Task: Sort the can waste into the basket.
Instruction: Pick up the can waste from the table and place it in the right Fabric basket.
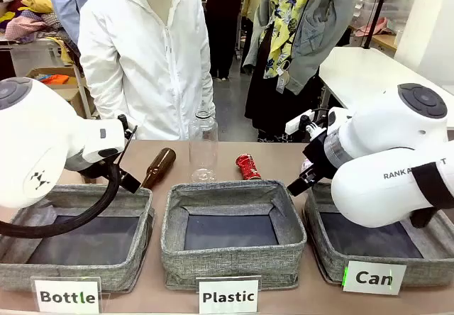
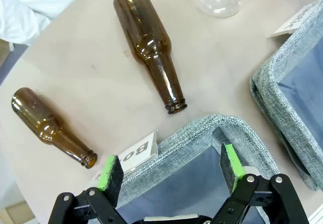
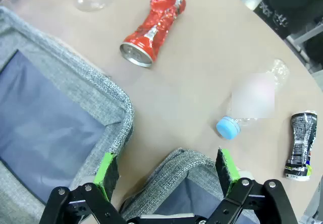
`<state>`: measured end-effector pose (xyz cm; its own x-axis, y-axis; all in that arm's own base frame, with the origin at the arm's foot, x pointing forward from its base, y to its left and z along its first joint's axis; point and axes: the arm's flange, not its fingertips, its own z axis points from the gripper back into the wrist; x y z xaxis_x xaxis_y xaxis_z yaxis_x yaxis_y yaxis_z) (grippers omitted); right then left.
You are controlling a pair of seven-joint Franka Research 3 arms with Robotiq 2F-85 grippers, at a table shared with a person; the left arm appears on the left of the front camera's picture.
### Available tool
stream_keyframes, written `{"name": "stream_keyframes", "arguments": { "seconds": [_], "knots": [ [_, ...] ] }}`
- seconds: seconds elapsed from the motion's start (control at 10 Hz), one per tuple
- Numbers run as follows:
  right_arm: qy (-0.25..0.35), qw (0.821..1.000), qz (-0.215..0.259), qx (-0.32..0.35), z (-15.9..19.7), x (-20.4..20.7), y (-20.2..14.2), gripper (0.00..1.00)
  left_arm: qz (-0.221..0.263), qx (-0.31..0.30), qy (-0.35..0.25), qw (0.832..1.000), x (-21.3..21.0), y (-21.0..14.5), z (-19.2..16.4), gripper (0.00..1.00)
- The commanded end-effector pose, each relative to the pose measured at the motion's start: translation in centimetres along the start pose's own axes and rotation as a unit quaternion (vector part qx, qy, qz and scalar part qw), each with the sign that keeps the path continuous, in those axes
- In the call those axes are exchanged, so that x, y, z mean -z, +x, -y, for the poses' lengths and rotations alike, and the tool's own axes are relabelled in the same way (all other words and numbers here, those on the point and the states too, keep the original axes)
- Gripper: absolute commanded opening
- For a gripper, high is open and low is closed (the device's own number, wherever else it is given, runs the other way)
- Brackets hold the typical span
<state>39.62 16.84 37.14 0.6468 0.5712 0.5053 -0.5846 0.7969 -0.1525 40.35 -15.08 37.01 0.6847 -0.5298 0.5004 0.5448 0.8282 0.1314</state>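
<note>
**Both cans on the table, both grippers empty**

You are looking across the table (image 1: 284, 157) at a person (image 1: 142, 59) in a white coat at its far side. Three grey bins line the near edge: the Bottle bin (image 1: 71, 272) on the left, the Plastic bin (image 1: 234, 258) in the middle and the Can basket (image 1: 425, 276) on the right.

Your right gripper (image 3: 166, 169) hangs over the Can basket's far corner, fingers spread with nothing between them. Your left gripper (image 2: 171, 171) is spread and empty too, over a corner of the Bottle bin.

A clear bottle (image 1: 203, 147) stands upright behind the Plastic bin, and a brown bottle (image 1: 158, 167) lies at its 9 o'clock. In the left wrist view a second brown bottle (image 2: 50, 126) lies at 10 o'clock from that gripper. A blue-capped bottle (image 3: 226, 127) lies at 1 o'clock from your right gripper.

In the right wrist view the red can (image 3: 153, 28) lies on the table at 12 o'clock from your right gripper. The black-and-silver can (image 3: 301, 146) lies on the table at its 3 o'clock.
</note>
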Motion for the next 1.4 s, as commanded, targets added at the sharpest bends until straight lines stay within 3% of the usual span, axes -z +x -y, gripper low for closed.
{"name": "stream_keyframes", "arguments": {
  "seconds": [0.0, 0.9, 1.1, 1.3],
  "knots": [
    [0.0, 1.0, 0.0, 0.0, 0.0, 0.0, 0.0, 1.0, 0.0, 0.0, 0.0, 1.0, 0.0, 0.0, 0.0, 1.0],
    [0.0, 1.0, 0.0, 0.0, 0.0, 0.0, 0.0, 1.0, 0.0, 0.0, 0.0, 1.0, 0.0, 0.0, 0.0, 1.0],
    [0.005, 1.0, 0.011, -0.006, 0.1, -2.6, 1.3, 1.0, 0.023, 0.038, -0.05, 0.998, -3.6, 1.4, 1.0, 1.0],
    [0.05, 0.997, 0.035, 0.045, 0.0, -7.7, 2.5, 1.0, 0.056, 0.071, -0.128, 0.988, -9.0, 1.8, 2.1, 1.0]
  ]
}}
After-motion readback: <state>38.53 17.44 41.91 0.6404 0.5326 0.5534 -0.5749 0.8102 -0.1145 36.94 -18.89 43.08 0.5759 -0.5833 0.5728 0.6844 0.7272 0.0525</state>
